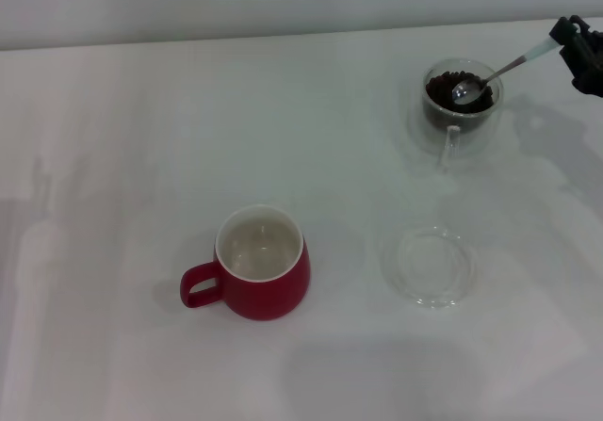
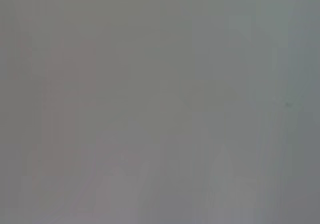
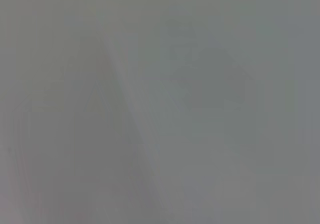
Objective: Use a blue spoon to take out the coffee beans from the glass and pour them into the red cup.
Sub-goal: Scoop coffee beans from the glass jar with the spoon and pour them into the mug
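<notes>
In the head view the glass [image 1: 461, 101] stands at the far right of the white table, filled with dark coffee beans [image 1: 443, 89]. The blue spoon [image 1: 495, 72] slants down into it, its silver bowl resting on the beans and its pale handle end rising to the right. My right gripper [image 1: 568, 37] at the right edge is shut on that handle end. The red cup [image 1: 262, 264] stands upright near the front middle, its cream inside bare, its handle pointing left. My left gripper is out of view. Both wrist views show only grey blur.
A flat clear glass saucer [image 1: 430, 265] lies on the table [image 1: 141, 138] to the right of the red cup, in front of the glass. A pale wall runs along the table's back edge.
</notes>
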Controlling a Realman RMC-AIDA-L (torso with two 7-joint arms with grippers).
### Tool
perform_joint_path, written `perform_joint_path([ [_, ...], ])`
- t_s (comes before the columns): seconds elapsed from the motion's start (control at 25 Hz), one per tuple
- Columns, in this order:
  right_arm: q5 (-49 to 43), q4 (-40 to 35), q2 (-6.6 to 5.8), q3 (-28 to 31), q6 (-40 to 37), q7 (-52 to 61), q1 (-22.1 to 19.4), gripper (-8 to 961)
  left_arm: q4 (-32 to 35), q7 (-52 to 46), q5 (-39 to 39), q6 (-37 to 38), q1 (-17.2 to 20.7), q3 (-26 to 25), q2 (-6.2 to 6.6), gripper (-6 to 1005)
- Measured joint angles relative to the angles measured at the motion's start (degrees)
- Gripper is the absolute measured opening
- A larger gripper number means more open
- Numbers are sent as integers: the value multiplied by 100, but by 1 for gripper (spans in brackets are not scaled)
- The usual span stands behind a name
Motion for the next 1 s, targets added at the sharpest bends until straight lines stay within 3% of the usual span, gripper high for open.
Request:
perform_joint_path([
  [0.48,15,62,20,-165,198,63,46,148,-41,0,-2,-48,-12,-27,16,665],
  [1.0,53,97,20,-121,407,922,11,148,-53,0,-14,-72,-20,-36,16,665],
])
